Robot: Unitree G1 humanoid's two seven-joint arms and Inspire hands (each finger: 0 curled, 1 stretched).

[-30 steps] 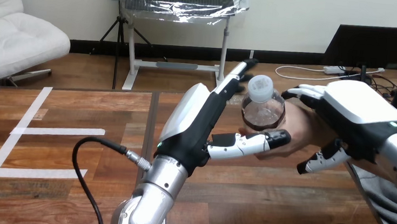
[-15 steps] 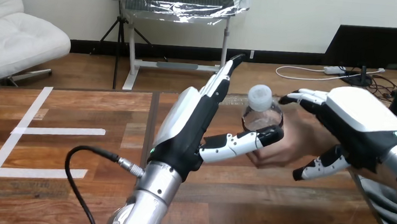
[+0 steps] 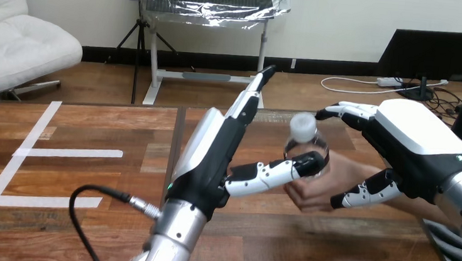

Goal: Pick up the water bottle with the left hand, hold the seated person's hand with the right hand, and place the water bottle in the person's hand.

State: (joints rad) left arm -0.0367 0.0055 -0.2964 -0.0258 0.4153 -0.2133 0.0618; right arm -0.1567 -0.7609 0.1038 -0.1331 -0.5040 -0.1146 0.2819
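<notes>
Wooden desk (image 3: 58,129) across lower frame. At centre we see left hand (image 3: 214,149) open, fingers straight up, thumb reaching right. At right of frame, right hand (image 3: 413,143) over person's wrist; we cannot tell if it grips. Between them, person's hand (image 3: 319,190) holds water bottle (image 3: 303,146) upright, above desk.

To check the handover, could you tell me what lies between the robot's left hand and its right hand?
In the head view, the water bottle and the person's hand beneath it lie between the left hand and right hand.
</notes>
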